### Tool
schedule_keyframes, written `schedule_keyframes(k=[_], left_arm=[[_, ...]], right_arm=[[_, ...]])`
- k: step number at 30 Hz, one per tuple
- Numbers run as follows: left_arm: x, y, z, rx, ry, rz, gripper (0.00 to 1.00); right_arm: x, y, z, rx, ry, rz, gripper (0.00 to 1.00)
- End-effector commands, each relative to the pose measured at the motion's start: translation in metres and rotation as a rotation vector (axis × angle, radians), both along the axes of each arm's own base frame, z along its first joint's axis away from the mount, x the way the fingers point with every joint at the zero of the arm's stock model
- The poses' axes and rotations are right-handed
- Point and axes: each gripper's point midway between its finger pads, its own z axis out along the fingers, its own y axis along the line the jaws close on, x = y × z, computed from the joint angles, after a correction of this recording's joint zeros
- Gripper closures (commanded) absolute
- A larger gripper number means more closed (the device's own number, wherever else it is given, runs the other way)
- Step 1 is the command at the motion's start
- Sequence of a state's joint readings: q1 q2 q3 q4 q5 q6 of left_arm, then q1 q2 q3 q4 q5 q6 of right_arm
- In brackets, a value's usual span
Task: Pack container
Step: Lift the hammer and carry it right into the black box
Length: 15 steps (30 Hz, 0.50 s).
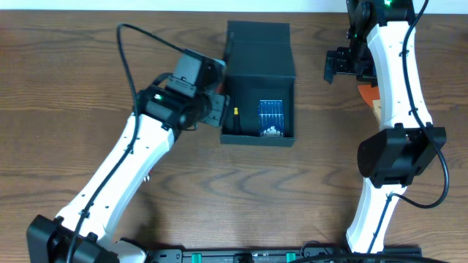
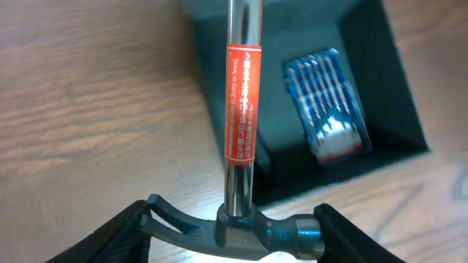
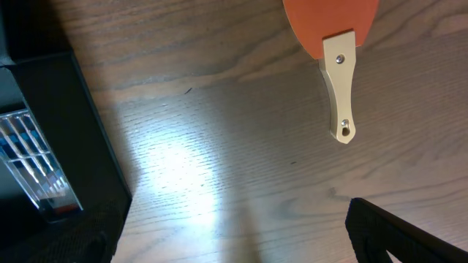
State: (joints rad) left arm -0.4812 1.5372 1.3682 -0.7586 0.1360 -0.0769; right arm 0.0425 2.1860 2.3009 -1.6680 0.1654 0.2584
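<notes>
The container (image 1: 257, 139), a dark square box with its flap lid (image 1: 257, 47) folded back, stands at the table's middle back. Inside lies a small blue case of screwdriver bits (image 1: 271, 118). My left gripper (image 1: 217, 108) is at the box's left wall, shut on the head of a hammer (image 2: 248, 234). The hammer's chrome shaft with an orange label (image 2: 241, 109) points to the back, held up above the container's left edge. My right gripper (image 1: 338, 64) hangs open to the right of the box, nothing between its fingers (image 3: 380, 234).
An orange-bladed tool with a beige handle (image 3: 338, 80) lies on the wood right of the container, partly under the right arm (image 1: 373, 98). The container's right wall (image 3: 80, 124) sits close to the right gripper's left side.
</notes>
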Motion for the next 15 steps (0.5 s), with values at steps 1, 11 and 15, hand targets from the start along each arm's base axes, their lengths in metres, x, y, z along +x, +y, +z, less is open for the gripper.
schedule_keyframes(k=[1, 11, 15], left_arm=[[-0.006, -0.016, 0.017, 0.016, -0.069, -0.128, 0.41], [-0.021, -0.044, 0.001, 0.057, -0.054, -0.26, 0.47], [-0.021, -0.053, -0.016, 0.081, -0.029, -0.297, 0.48]], right_arm=[[0.002, 0.001, 0.002, -0.002, -0.009, 0.013, 0.01], [0.002, 0.001, 0.002, -0.002, -0.009, 0.013, 0.01], [0.002, 0.001, 0.002, -0.002, -0.009, 0.013, 0.01]])
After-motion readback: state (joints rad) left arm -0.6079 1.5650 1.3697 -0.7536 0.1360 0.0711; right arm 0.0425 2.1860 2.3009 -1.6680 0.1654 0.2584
